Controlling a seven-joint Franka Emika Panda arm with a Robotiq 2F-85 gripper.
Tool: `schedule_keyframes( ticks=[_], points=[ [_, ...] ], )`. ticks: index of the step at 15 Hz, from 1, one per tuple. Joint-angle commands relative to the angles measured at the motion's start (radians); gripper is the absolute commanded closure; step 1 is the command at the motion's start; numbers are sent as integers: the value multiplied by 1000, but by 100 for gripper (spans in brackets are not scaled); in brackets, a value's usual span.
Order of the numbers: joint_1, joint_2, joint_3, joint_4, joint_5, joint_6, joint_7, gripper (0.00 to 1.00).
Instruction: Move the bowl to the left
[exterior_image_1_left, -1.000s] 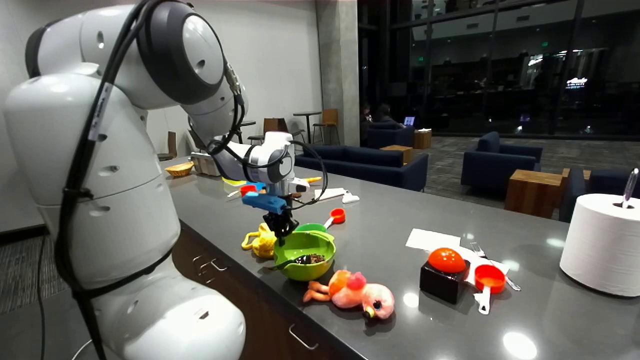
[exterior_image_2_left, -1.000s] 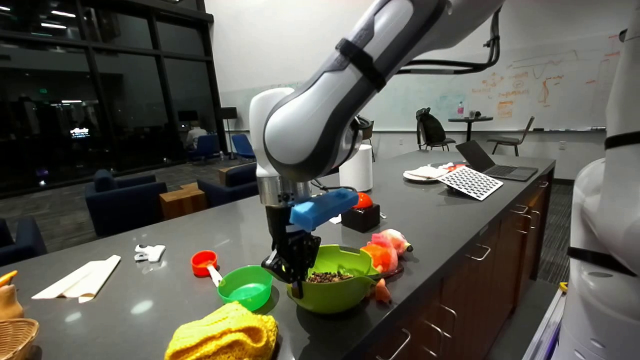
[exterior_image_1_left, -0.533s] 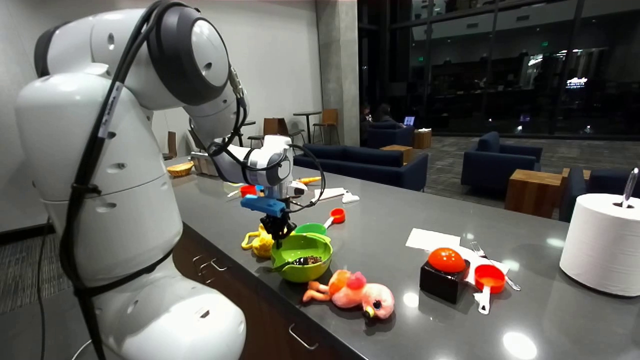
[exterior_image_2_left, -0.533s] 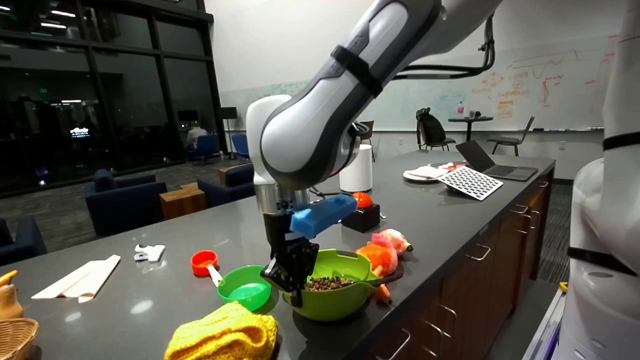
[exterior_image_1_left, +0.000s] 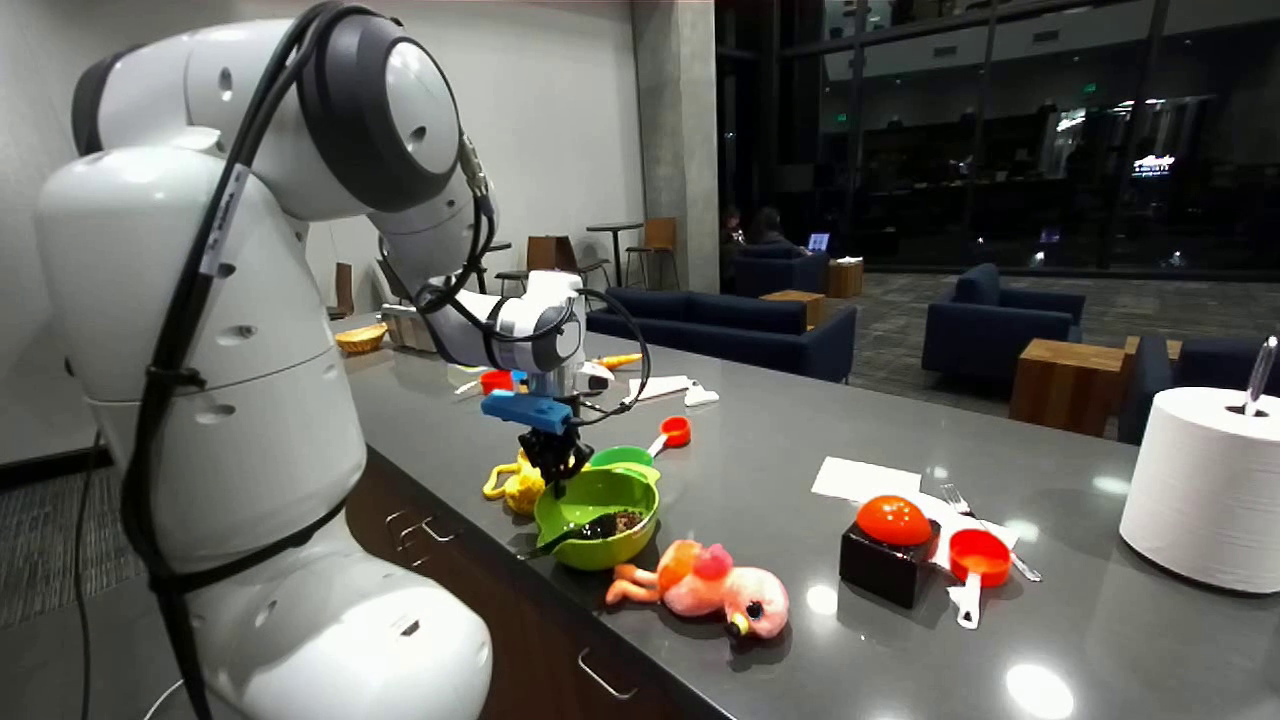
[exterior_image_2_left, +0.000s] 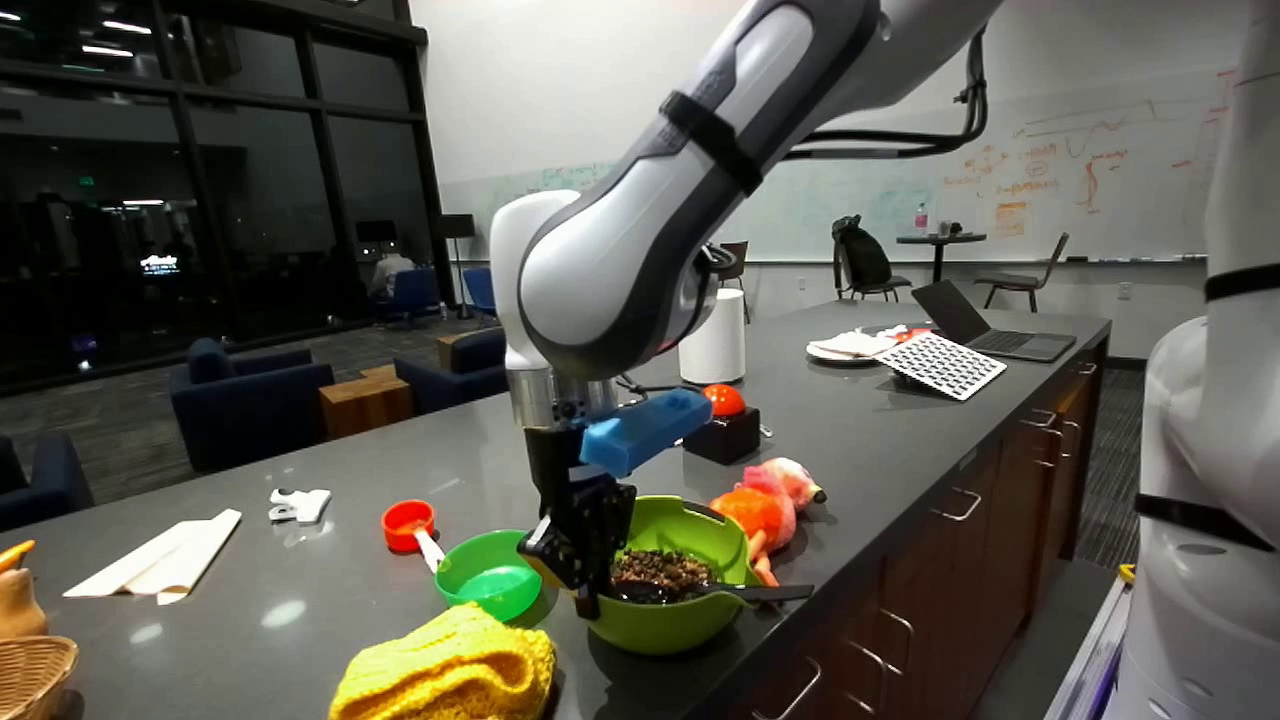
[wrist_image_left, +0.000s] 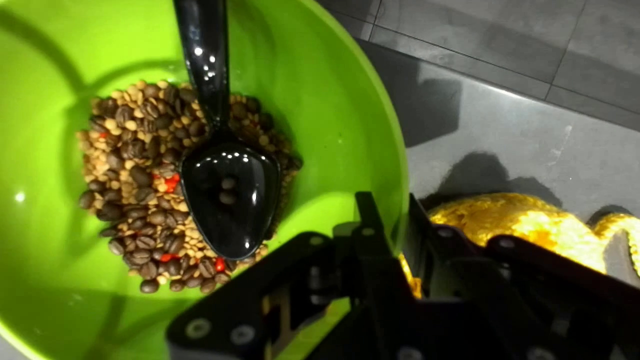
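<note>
1. Whiteboard scrawl (exterior_image_2_left: 1037, 183) well beyond plush bird (exterior_image_1_left: 705, 590): too faint to read.
2. Smooth lime-green plastic bowl (exterior_image_1_left: 600, 553): just beside bird.
3. Gripper (wrist_image_left: 392, 206): fingers slightly apart astride bowl's rim, opposite bird; cannot tell whether clamped.

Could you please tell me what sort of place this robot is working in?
It looks like a shared lounge or common area, perhaps in an office or campus building. A whiteboard with writing on it, a dark blue armchair and tall windows suggest that.
</note>
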Motion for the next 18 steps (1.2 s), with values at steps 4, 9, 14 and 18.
schedule_keyframes(
  ticks=[4, 9, 14, 18],
  points=[
    [3, 11, 1, 21, 21, -13, -25, 31],
    [1, -5, 1, 42, -31, -46, 13, 1],
    [-9, -37, -8, 82, -98, -110, 64, 0],
    [-28, -84, -20, 112, -119, -180, 99, 0]
  ],
)
